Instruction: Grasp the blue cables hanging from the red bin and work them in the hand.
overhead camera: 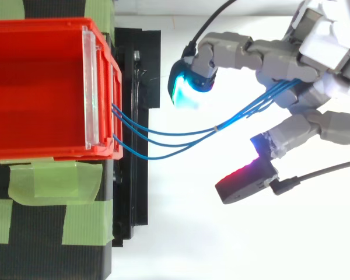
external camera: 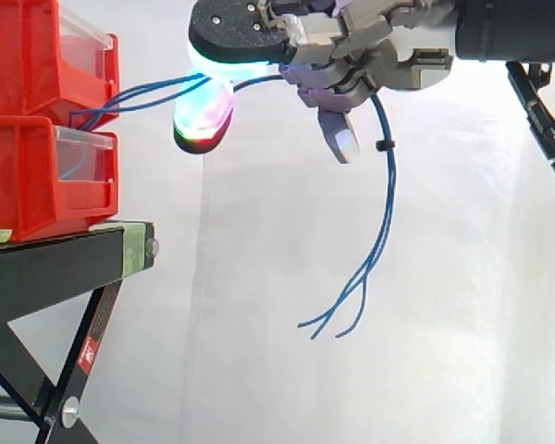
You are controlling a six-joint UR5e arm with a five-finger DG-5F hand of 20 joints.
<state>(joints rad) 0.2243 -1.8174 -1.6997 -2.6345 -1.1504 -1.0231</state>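
We are watching the robot hand (external camera: 351, 55) gripping the thin blue cables (overhead camera: 216, 126).
They are running from the red plastic bin (overhead camera: 41, 87) into its curled fingers, loose ends dangling below.

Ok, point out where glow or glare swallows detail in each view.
Side view: the cyan-white glow from the robot hand's fingertip pads blooms over the thin blue cables where they pass beneath, and the white curtain behind is evenly bright. Top view: the white background under the hand is bright enough to look flat, while the red plastic bin stays evenly lit.
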